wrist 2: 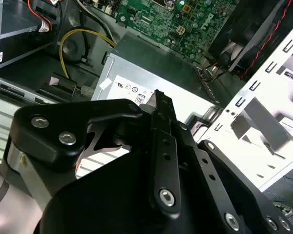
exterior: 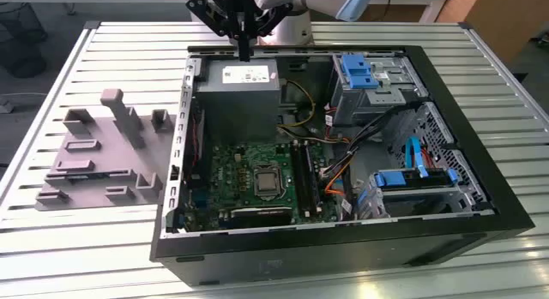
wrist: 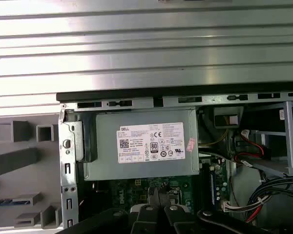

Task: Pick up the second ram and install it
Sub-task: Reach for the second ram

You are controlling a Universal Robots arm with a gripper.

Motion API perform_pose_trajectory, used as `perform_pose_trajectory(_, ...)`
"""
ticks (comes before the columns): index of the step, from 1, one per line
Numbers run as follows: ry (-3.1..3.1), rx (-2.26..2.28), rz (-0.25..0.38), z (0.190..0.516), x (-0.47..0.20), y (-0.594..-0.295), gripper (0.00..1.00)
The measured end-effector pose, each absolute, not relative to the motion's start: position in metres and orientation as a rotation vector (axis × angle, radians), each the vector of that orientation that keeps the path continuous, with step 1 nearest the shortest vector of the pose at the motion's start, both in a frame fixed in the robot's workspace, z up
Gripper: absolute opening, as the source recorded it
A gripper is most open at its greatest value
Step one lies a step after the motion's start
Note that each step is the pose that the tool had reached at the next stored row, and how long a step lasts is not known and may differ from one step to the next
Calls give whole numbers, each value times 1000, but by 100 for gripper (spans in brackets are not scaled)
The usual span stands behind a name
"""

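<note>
In the exterior view, hangs over the power supply (exterior: pixel 236 87) with gripper (exterior: pixel 244 53) jaws pinched together, empty. In the second wrist view, shows the tips pressed together. In the first wrist view, places the second ram (wrist: pixel 10 201) well aside of the jaws, past the case wall (wrist: pixel 67 161) in the grey fixture (wrist: pixel 19 161), long axis pointing at that wall.

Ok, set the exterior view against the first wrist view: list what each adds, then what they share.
Exterior view adds the processor socket and the case's black side wall. First wrist view adds what may be the second ram, a bluish strip lying in the gray fixture. Shared: the labelled power supply, the green motherboard, the fixture and the gripper above the power supply.
</note>
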State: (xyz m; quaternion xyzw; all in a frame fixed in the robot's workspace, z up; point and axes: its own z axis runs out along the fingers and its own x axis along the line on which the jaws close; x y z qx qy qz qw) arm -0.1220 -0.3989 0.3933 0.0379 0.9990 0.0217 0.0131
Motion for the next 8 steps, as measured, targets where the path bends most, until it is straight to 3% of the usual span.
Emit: perform_pose_trajectory(8,3113,118,68,393,-123,-399,11)
